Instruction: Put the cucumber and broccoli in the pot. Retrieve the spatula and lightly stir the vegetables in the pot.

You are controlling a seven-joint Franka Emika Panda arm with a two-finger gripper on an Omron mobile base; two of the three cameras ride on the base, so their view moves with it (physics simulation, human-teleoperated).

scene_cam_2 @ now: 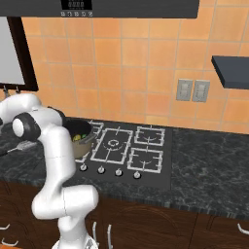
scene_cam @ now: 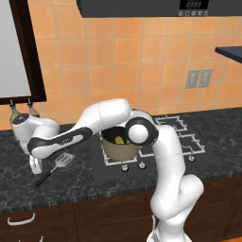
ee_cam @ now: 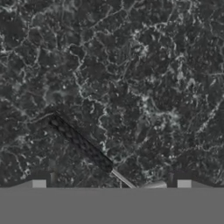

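Observation:
The tan pot [scene_cam: 120,145] stands on the front left burner of the stove, and the vegetables [scene_cam: 119,140], one yellow-green and one darker green, lie inside it. The right base view has the pot [scene_cam_2: 83,142] half behind my arm, with the vegetables [scene_cam_2: 77,138] in it. Left of the stove, the spatula [scene_cam: 60,163] lies flat on the dark counter, silver head toward the stove. My gripper [scene_cam: 36,168] hangs open just above the counter beside its handle. In the hand view the black spatula handle [ee_cam: 81,142] runs diagonally between my open gripper [ee_cam: 111,184] tips.
The gas stove [scene_cam: 189,142] has five burners and a row of knobs [scene_cam_2: 109,170] along its front. The counter's front edge [scene_cam: 71,198] lies close below the spatula. A dark-framed window [scene_cam: 19,52] and two small bottles sit behind the gripper. Wall outlets [scene_cam_2: 193,90] are on the tiles.

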